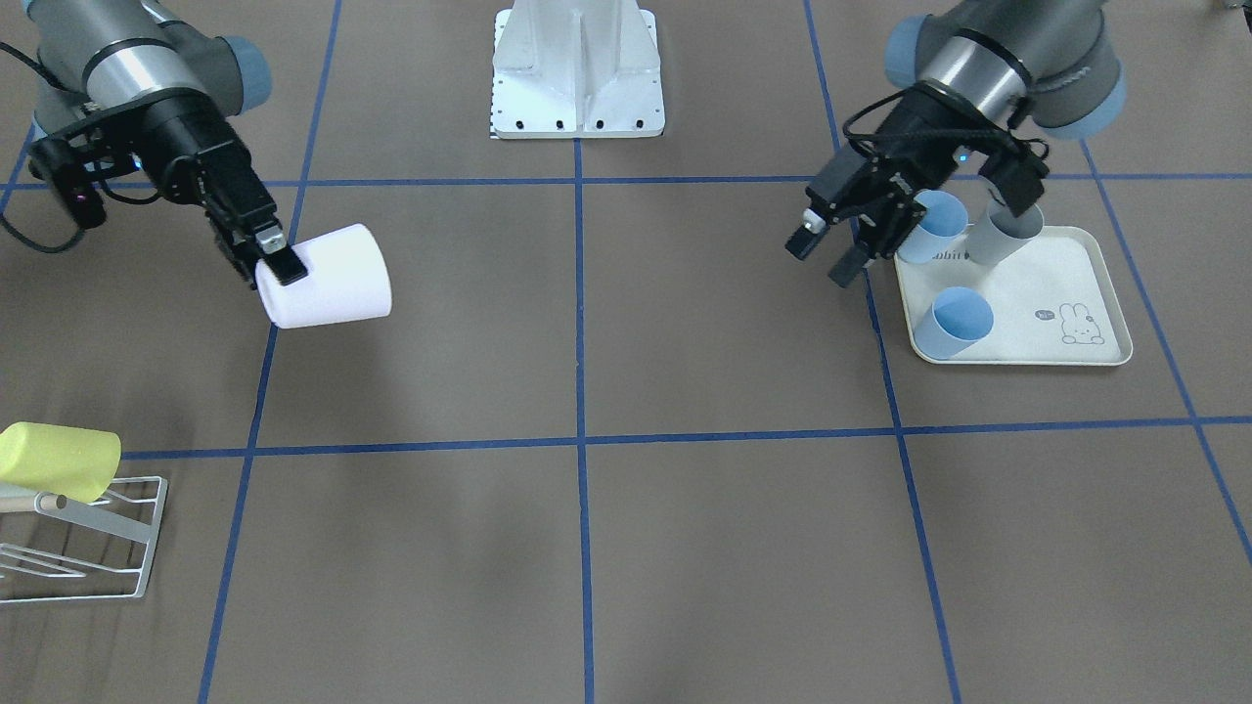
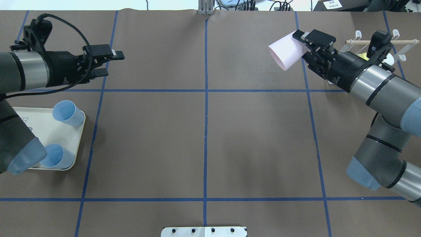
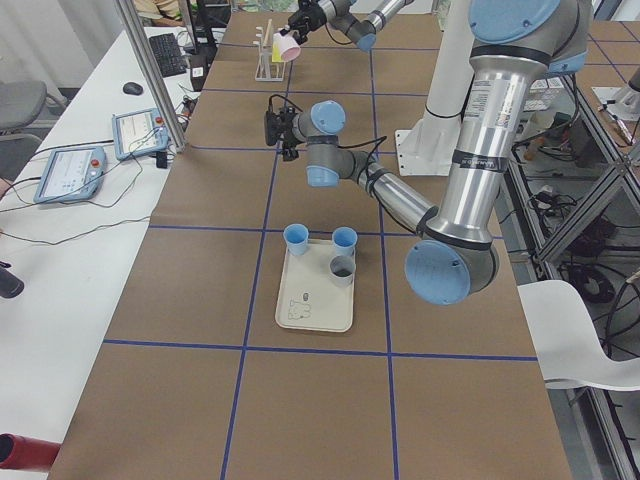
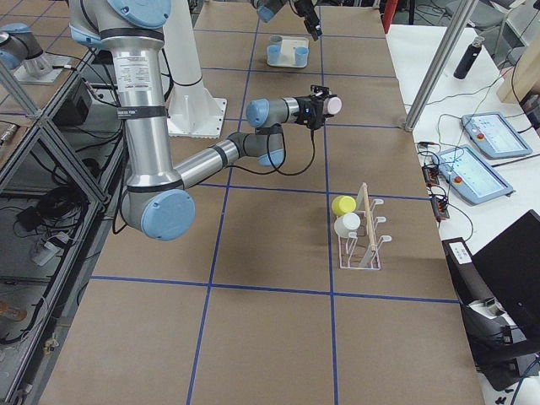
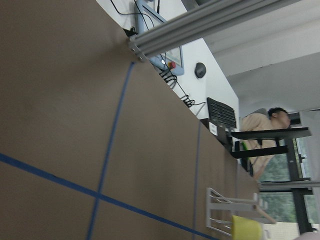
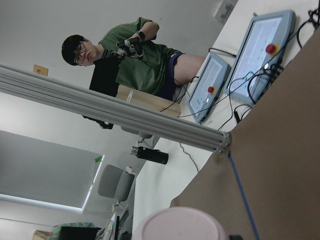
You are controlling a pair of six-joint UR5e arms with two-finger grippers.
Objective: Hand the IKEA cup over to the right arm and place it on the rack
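My right gripper (image 1: 277, 256) is shut on a pale pink cup (image 1: 333, 279) and holds it on its side above the table. In the overhead view the right gripper (image 2: 302, 46) holds the cup (image 2: 284, 54) just left of the white wire rack (image 2: 399, 49). The cup's bottom shows in the right wrist view (image 6: 177, 225). The rack (image 1: 112, 533) stands near the table's edge and bears a yellow cup (image 1: 59, 460) on its wooden peg. My left gripper (image 1: 825, 256) is open and empty, far from the cup; it also shows in the overhead view (image 2: 110, 64).
A cream rabbit-print tray (image 1: 1037, 293) sits under the left arm with two blue cups (image 1: 961, 315) and a grey cup (image 1: 1007, 235). The rack (image 4: 363, 232) also holds a white cup (image 4: 346, 224). The robot's base plate (image 1: 577, 78) is at the table's middle edge.
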